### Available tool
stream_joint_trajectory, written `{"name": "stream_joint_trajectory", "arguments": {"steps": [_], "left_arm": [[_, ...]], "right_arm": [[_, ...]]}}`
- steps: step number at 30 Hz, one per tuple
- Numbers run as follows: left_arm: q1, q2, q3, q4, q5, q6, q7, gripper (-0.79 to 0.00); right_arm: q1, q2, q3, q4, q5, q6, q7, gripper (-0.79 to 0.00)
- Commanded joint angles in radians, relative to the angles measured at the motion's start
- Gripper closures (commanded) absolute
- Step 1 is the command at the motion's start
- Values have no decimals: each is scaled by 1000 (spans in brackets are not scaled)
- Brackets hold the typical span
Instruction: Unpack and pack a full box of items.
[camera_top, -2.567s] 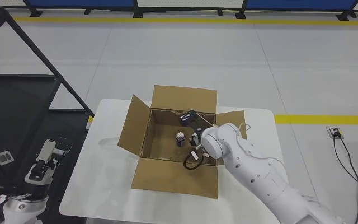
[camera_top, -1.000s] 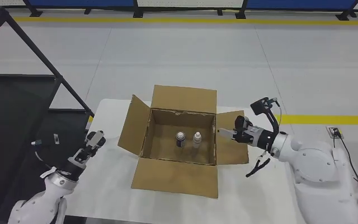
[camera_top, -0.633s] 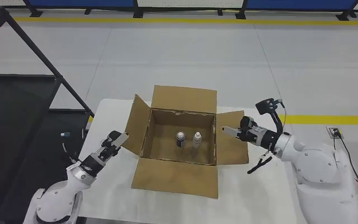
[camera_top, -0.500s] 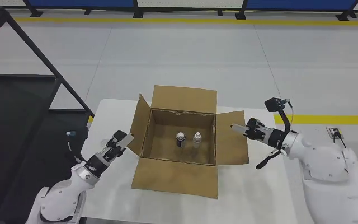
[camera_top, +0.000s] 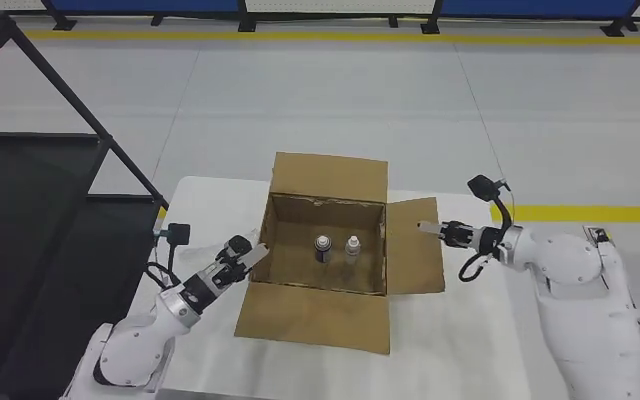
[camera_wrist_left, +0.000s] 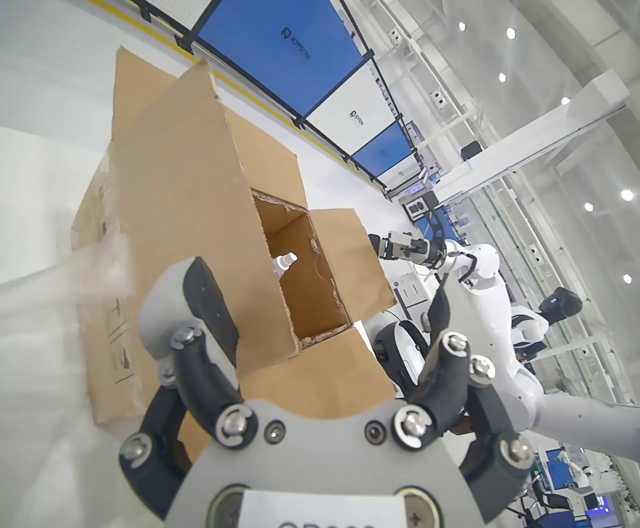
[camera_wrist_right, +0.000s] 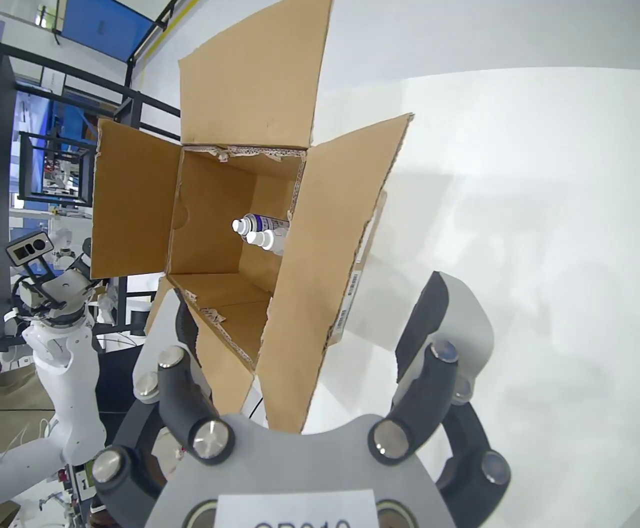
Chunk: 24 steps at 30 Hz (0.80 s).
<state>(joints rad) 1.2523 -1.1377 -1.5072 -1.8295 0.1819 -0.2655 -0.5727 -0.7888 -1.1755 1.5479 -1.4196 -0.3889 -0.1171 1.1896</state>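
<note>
Cardboard box (camera_top: 325, 300) stood open on table (camera_top: 200, 215) | dark can (camera_top: 322, 247), white bottle (camera_top: 352, 246) inside | left gripper (camera_top: 252, 254) by left flap (camera_wrist_left: 175, 165), fingers (camera_wrist_left: 202, 295) spread | right gripper (camera_top: 428, 229) by right flap (camera_top: 412, 250), fingers (camera_wrist_right: 442, 310) spread

Matt, rough-edged corrugated cardboard box (camera_top: 312, 318); smooth white table (camera_top: 450, 340); plastic spray bottle (camera_top: 352, 246)

1. The top camera sits high above the box (camera_top: 315, 318) and looks down into it from far off
2. The left wrist camera sits close by the box's left side, looking across it past the left gripper (camera_wrist_left: 320, 290)
3. The right wrist camera sits near the box's right side, looking back across it past the right gripper (camera_wrist_right: 307, 295)
4. All three see inside the box
</note>
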Motion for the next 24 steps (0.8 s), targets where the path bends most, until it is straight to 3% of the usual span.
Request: {"name": "stream_joint_trajectory", "arguments": {"steps": [1,11,24], "left_arm": [[-15,-1,20,11,6,6,-5,-785],[-49,-5,98,36,21,13,-16,-785],[-50,-13,180,70,28,43,1,-785]], "right_arm": [[10,2,-5,9,40,-25,12,-785],[42,13,-18,32,320,-129,135,-785],[159,-18,-260,144,446,-174,99,-785]]}}
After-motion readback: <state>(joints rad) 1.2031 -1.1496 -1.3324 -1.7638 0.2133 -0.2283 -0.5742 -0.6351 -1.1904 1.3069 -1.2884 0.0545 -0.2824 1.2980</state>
